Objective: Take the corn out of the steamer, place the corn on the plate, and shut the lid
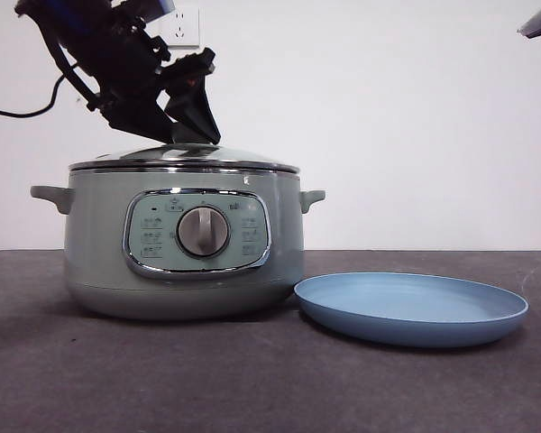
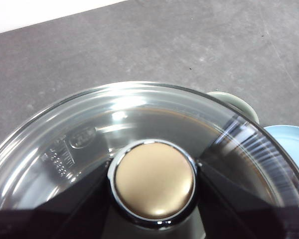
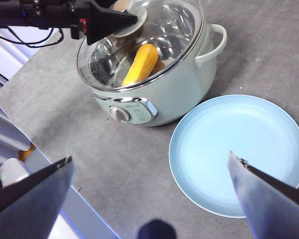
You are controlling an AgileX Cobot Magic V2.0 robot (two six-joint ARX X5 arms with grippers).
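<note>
One corn [image 3: 139, 64] slanting in steamer [image 3: 174, 94]

A plain white wall [image 1: 388, 117] with a socket [image 1: 182, 27] rises behind the dark grey bench [image 1: 252, 379].

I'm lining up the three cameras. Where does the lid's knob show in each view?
Front view: knob hidden behind the left claw atop the lid.
Left wrist view: knob low centre, between the claw's jaws.
Right wrist view: knob at the top, at the claw's tip.
Shared landmark: the plate.
</note>
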